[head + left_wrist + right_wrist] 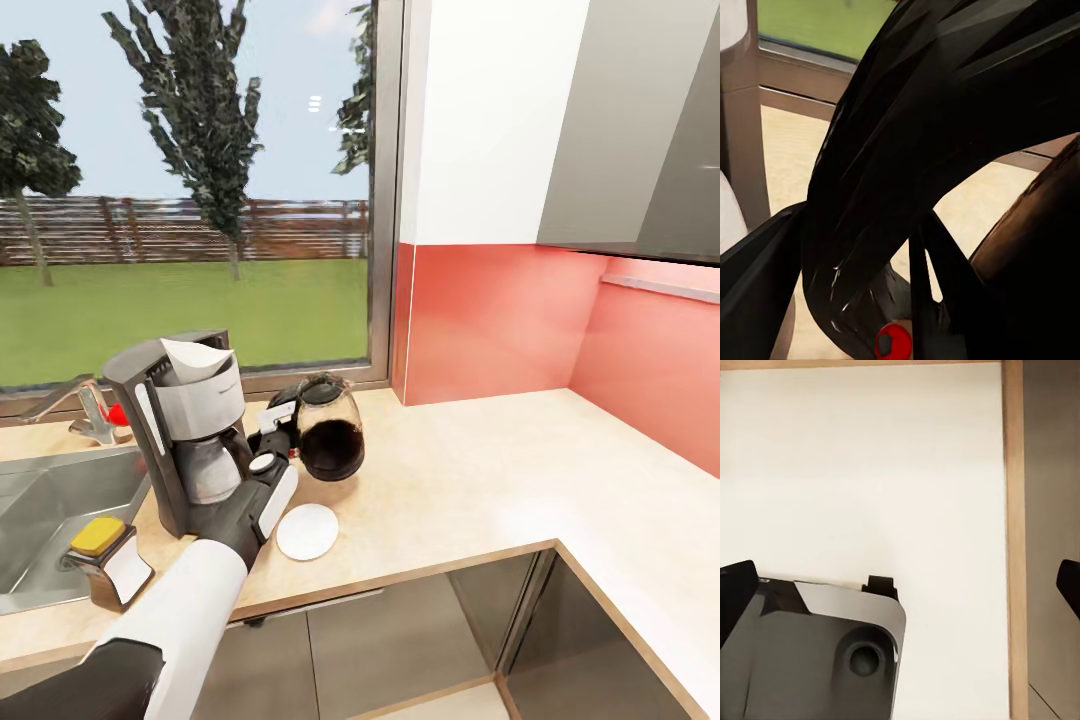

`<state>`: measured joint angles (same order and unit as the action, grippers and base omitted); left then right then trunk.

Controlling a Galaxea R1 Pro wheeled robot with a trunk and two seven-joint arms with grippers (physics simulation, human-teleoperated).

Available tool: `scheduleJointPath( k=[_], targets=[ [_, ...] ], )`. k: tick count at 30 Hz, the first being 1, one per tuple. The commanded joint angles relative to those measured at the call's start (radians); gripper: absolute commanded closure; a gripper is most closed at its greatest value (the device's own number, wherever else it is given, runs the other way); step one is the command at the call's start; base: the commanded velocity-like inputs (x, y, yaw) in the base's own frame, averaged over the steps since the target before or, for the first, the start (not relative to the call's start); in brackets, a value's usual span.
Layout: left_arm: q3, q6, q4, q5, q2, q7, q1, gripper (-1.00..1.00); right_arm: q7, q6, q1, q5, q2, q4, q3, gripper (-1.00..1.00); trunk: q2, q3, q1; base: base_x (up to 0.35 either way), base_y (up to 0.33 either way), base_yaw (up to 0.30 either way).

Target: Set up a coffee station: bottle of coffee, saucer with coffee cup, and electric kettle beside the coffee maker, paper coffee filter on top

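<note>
The coffee maker (185, 450) stands on the kitchen countertop (470, 480) beside the sink, and the paper coffee filter (196, 358) sits in its top. Just right of it is the electric kettle (330, 432). My left gripper (277, 424) is shut on its black handle (907, 150), which passes between the fingers in the left wrist view. The white saucer (307, 531) lies flat in front of the kettle. The bottle of coffee (108, 562) rests near the counter's front edge by the sink. My right gripper (902, 585) is open over a pale surface. The coffee cup and kitchen shelf are out of view.
A steel sink (45, 510) and faucet (92, 410) lie left of the coffee maker. A window sits behind them and a red backsplash (500, 320) to the right. The counter turns a corner at the right, under dark wall cabinets (640, 130).
</note>
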<state>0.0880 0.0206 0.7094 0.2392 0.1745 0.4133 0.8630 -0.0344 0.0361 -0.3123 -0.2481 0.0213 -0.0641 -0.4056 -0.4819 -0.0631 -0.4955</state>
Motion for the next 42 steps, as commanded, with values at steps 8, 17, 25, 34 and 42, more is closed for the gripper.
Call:
scheduleJointPath(
  k=[8,17,25,34,42],
  targets=[
    [0.004,0.005,0.002,0.006,0.000,0.007,0.001,1.00,-0.004,0.002,-0.001,-0.013,-0.002,-0.001,-0.006,-1.00,-0.023,-0.014,-0.012,0.000,0.000,0.000],
    [0.022,-0.005,-0.001,0.015,0.000,-0.017,-0.023,1.00,-0.004,0.015,-0.001,-0.009,-0.016,-0.008,-0.010,-1.00,-0.058,-0.033,-0.031,0.000,0.000,0.000],
    [0.066,-0.005,-0.001,0.018,0.000,-0.043,-0.045,1.00,-0.004,0.007,-0.001,-0.010,-0.026,-0.008,-0.009,-1.00,-0.058,-0.033,-0.031,0.068,-0.038,0.000],
    [0.066,-0.010,-0.001,0.014,0.000,-0.032,-0.045,1.00,-0.005,0.007,-0.001,-0.010,-0.024,-0.004,-0.009,-1.00,-0.058,-0.033,-0.031,0.003,-0.002,0.000],
    [0.065,-0.085,-0.011,0.017,0.000,-0.024,-0.045,1.00,-0.005,0.008,-0.001,-0.010,-0.023,-0.001,-0.009,-1.00,-0.058,-0.033,-0.031,0.000,0.000,0.000]
  ],
)
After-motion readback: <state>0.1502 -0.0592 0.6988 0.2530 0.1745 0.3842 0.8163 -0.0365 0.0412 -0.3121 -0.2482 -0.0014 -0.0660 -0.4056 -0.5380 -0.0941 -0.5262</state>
